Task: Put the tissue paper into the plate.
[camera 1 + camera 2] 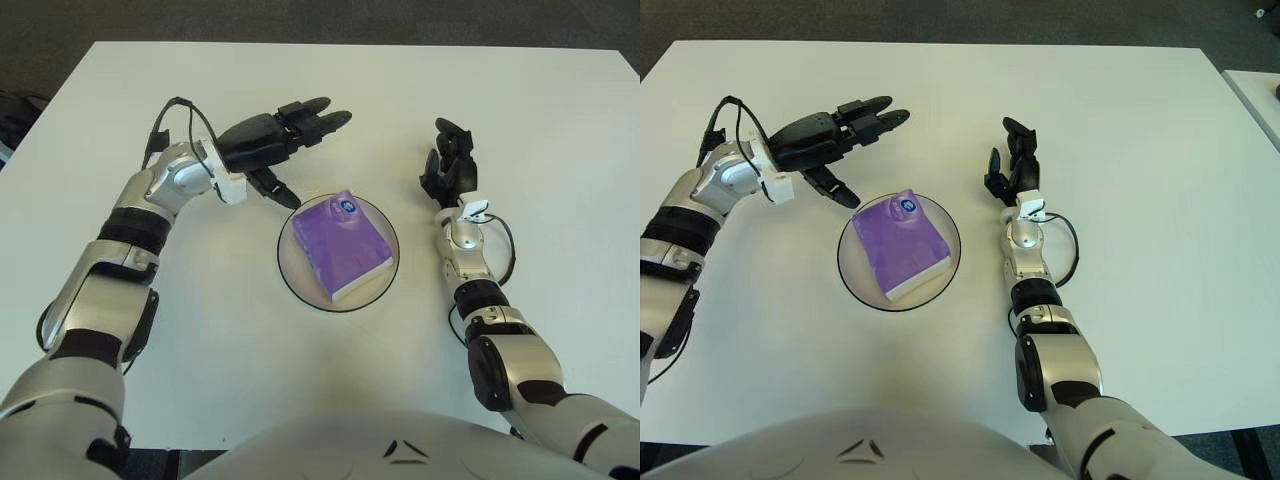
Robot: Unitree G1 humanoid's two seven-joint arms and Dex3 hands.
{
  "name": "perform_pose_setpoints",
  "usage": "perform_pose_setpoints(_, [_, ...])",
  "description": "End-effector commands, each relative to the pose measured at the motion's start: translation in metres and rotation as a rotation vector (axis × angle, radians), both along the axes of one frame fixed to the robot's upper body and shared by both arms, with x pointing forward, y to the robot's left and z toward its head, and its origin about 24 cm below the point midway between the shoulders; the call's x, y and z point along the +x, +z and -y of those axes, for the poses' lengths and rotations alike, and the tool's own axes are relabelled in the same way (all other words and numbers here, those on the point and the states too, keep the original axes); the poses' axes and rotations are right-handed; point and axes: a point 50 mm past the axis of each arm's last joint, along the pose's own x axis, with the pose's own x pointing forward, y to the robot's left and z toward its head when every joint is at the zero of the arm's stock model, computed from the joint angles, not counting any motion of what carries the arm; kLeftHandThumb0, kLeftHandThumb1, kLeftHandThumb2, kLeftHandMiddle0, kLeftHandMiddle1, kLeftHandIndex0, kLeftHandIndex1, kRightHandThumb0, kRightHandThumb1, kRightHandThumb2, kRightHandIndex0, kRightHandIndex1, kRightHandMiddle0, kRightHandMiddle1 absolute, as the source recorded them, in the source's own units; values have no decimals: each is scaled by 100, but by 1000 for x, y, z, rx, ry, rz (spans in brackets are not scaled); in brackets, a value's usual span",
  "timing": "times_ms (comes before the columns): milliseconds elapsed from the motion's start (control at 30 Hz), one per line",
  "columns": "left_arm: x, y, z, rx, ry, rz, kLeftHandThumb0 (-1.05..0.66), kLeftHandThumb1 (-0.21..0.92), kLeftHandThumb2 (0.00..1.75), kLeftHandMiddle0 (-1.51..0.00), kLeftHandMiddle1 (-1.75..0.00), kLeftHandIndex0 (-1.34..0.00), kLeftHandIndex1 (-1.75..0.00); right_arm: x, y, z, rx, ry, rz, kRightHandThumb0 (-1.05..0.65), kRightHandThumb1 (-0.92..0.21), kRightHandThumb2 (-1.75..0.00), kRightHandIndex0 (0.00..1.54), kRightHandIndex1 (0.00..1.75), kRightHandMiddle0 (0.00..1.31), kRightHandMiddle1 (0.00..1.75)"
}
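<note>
A purple tissue pack (343,246) lies in a round plate (292,272) at the middle of the white table. My left hand (285,140) is above the table just up and left of the plate, with its fingers spread and holding nothing, apart from the pack. My right hand (449,165) shows to the right of the plate, fingers relaxed and holding nothing.
The white table (540,110) spreads all around the plate. Its far edge meets a dark floor (300,20) at the top. A second white surface (1265,90) shows at the far right edge in the right eye view.
</note>
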Motion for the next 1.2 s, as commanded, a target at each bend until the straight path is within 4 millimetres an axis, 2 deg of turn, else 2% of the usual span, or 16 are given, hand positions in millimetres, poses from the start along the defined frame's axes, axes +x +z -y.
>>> perform_pose_setpoints(0, [6, 9, -5, -20, 34, 42, -82, 74, 46, 0, 0, 0, 0, -51, -81, 11, 12, -46, -301, -53, -92, -78, 23, 33, 0, 72])
perform_pose_setpoints(100, [8, 11, -13, -51, 52, 4, -90, 85, 37, 0, 0, 0, 0, -51, -81, 11, 11, -46, -301, -53, -92, -78, 24, 33, 0, 72])
perform_pose_setpoints(267, [12, 13, -25, -94, 84, -51, -100, 91, 40, 0, 0, 0, 0, -51, -80, 11, 11, -45, -300, -53, -92, -78, 24, 33, 0, 73])
perform_pose_setpoints(367, [14, 14, -29, -104, 95, -70, -103, 92, 42, 0, 0, 0, 0, -50, -80, 11, 11, -45, -299, -53, -92, -78, 24, 33, 0, 73])
perform_pose_setpoints(700, [22, 15, -44, -211, 130, -152, -102, 92, 76, 0, 0, 0, 0, -51, -80, 10, 5, -43, -298, -53, -92, -79, 23, 33, 0, 73])
perform_pose_setpoints(967, [27, 13, -56, -314, 207, -205, -91, 92, 83, 0, 0, 0, 0, -51, -80, 10, 3, -42, -300, -55, -92, -79, 24, 33, 0, 73])
perform_pose_setpoints(1067, [30, 5, -59, -396, 263, -241, -89, 92, 86, 0, 0, 0, 0, -51, -80, 10, 2, -42, -300, -55, -92, -79, 24, 33, 0, 73])
perform_pose_setpoints(1167, [34, -2, -61, -481, 317, -278, -94, 92, 93, 0, 0, 0, 0, -52, -81, 10, 1, -42, -301, -55, -92, -79, 23, 33, 0, 73])
